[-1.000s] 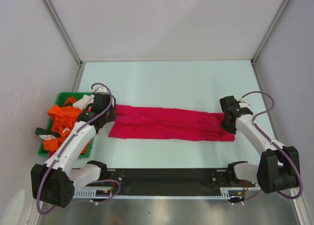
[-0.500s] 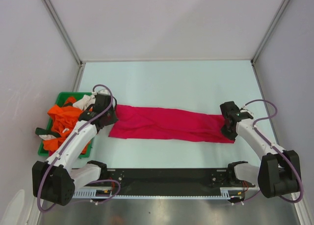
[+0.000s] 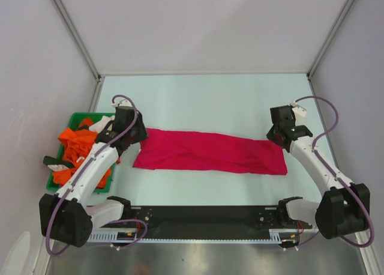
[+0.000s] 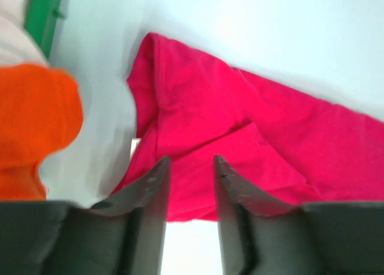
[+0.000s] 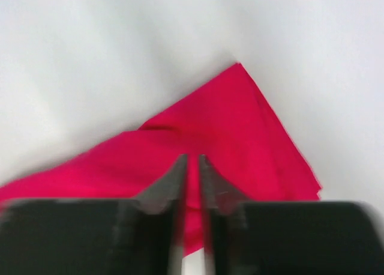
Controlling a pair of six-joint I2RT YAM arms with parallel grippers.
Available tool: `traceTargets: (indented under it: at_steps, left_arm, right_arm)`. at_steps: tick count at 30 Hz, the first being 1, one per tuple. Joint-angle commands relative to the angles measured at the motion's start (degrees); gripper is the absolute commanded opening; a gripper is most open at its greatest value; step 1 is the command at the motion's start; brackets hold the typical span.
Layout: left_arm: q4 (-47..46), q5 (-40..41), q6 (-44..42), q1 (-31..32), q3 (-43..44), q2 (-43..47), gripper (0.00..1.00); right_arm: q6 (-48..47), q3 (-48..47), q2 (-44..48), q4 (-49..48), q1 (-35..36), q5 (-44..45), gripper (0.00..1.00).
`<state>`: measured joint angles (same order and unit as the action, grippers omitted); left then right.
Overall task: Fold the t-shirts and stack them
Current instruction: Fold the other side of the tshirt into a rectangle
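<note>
Your shirt [image 3: 207, 152] runs left to right: left gripper [image 4: 190, 162], half-parted and empty, hangs at its left end, right gripper [image 5: 192, 159], barely parted and empty, at its right end.

left arm [image 3: 90, 167] forward, left claw [image 4: 191, 161] jaws parted | right arm [image 3: 315, 164] forward, right claw [image 5: 192, 158] jaws barely parted

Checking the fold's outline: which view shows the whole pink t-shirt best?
The top external view: the pink t-shirt lies there whole, a long folded band. The left wrist view shows only its left end, the right wrist view only its right corner.
</note>
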<state>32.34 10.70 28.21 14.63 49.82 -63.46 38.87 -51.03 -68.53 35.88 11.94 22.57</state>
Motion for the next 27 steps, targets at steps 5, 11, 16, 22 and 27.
traceTargets:
  at_steps: [5, 11, 16, 22, 27]
  left_arm:
    - [-9.30, -5.51, 0.80, 0.39, 2.73, -11.76, 0.08]
    - [-10.71, -7.62, 1.32, 0.48, 4.58, -17.83, 0.02]
    - [-11.07, -8.15, 1.06, 0.48, 5.02, -20.12, 0.03]
    - [-10.46, -9.12, 1.32, 0.48, 7.30, -26.09, 0.04]
    - [-9.31, -10.17, 1.68, 0.48, 9.41, -31.62, 0.04]
  right_arm:
    - [-2.66, -2.06, -10.82, -7.22, -0.08, -1.39, 0.00]
    - [-1.43, -2.06, -15.58, -8.28, -0.78, -1.30, 0.00]
    - [-0.12, -1.36, -17.07, -8.81, -0.87, -1.30, 0.00]
    - [1.64, -1.53, -21.20, -8.37, -1.13, -1.73, 0.00]
    - [2.70, -3.02, -25.07, -6.79, -2.27, -2.44, 0.00]
